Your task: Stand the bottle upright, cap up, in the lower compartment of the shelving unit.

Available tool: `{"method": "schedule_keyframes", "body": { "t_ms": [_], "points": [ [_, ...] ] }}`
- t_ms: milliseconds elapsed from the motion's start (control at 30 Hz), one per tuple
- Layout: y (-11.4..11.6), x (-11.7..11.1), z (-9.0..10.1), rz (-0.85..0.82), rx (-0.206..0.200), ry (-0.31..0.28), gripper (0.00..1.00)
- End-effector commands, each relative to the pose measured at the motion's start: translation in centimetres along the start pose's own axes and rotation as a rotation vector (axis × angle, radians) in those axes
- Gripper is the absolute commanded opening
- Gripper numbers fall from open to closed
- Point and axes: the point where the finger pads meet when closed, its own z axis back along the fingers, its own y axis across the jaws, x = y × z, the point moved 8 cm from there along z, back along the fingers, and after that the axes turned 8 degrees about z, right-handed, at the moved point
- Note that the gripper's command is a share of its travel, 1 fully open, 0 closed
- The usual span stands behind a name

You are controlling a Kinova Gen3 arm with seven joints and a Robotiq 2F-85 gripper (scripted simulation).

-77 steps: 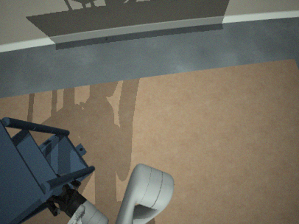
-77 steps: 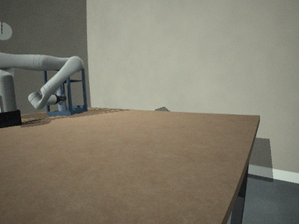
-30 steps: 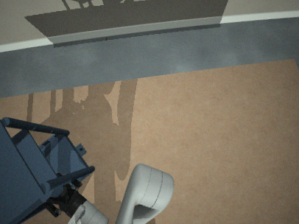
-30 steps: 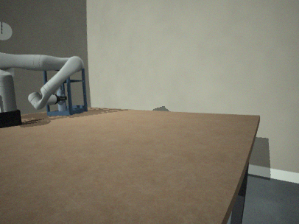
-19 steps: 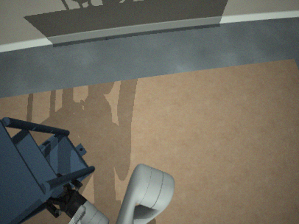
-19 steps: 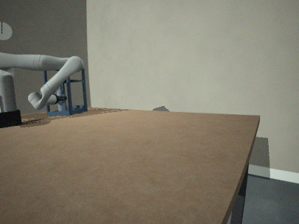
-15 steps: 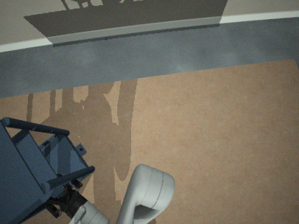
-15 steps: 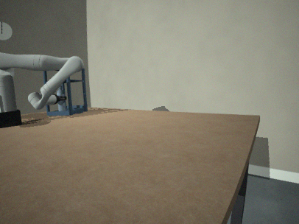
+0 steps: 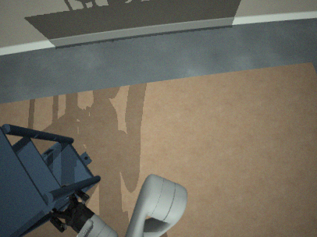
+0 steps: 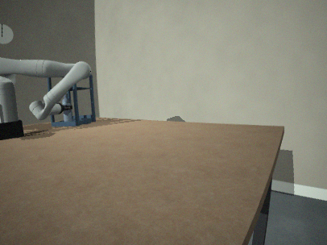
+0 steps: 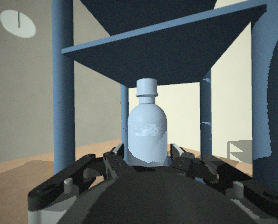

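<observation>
Bottle [image 10: 67, 110] [image 11: 147, 135] upright, cap [image 11: 147, 87] up, in lower compartment of blue shelf [image 9: 72, 185] [image 10: 75, 103] [image 11: 63, 100], below the upper board. Base hidden in wrist view; seating behind lip [image 10: 64, 124] cannot be confirmed. Hand [image 9: 69, 208] [image 10: 71, 107] [image 11: 146, 150] about three-quarters open, fingers to either side of bottle, gripping nothing. Arm [image 9: 162, 199] [image 10: 66, 83] bent low beside shelf, above surface [image 9: 226, 139] [image 10: 161, 176] [image 11: 30, 177].

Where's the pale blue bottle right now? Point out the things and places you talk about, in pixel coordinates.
In the wrist view, the pale blue bottle [image 10: 67, 113] [image 11: 147, 131] stands upright at centre, below the blue shelving unit's [image 10: 76, 107] [image 11: 63, 100] slanting shelf board [image 11: 150, 55].
</observation>
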Motion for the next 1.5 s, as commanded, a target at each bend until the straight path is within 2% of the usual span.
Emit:
{"method": "schedule_keyframes", "body": {
  "t_ms": [0, 1467],
  "points": [
    [0.1, 0.0, 0.2, 0.0, 0.002, 0.0, 0.76],
    [0.0, 0.0, 4.0, 0.0, 0.002, 0.0, 0.76]
  ]
}}
